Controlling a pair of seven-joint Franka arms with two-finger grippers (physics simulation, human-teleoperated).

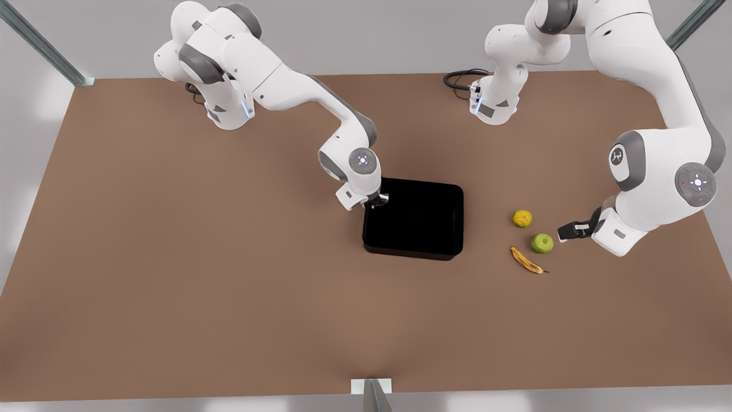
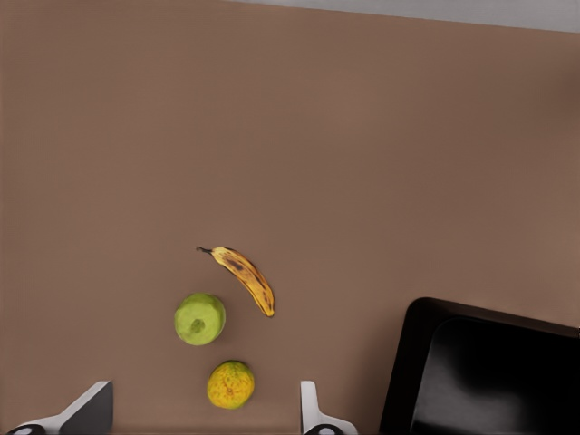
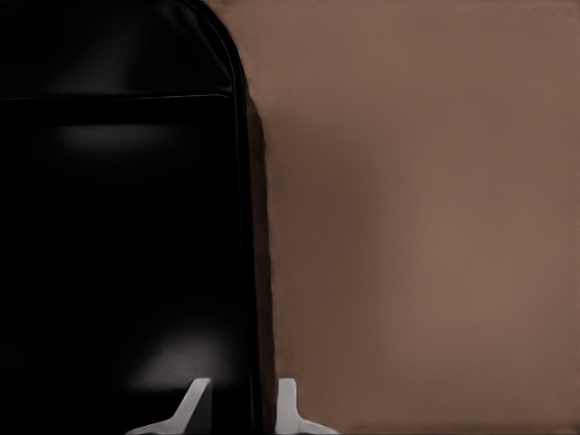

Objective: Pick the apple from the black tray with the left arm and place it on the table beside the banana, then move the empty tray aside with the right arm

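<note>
The flat matte brown bench point(image 1: 171, 274) carries the empty glossy black rectangular tray point(image 1: 414, 220), whose low wall stands between the right jaws point(image 3: 243, 403), closed upon it, so the move-aside step is judged in hand, calling next for a level slide. The small round green apple point(image 1: 542, 243) rests just beyond the left jaws point(image 1: 566, 232), which stand apart and empty, beside the spotted curved yellow banana point(image 1: 526, 260).

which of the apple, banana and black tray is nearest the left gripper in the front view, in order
From the left gripper, on the front view's right:
1. apple, just beside the fingertips
2. banana, past the apple, toward the front edge of the table
3. black tray, far off toward the middle, with the right gripper at its rim
</note>
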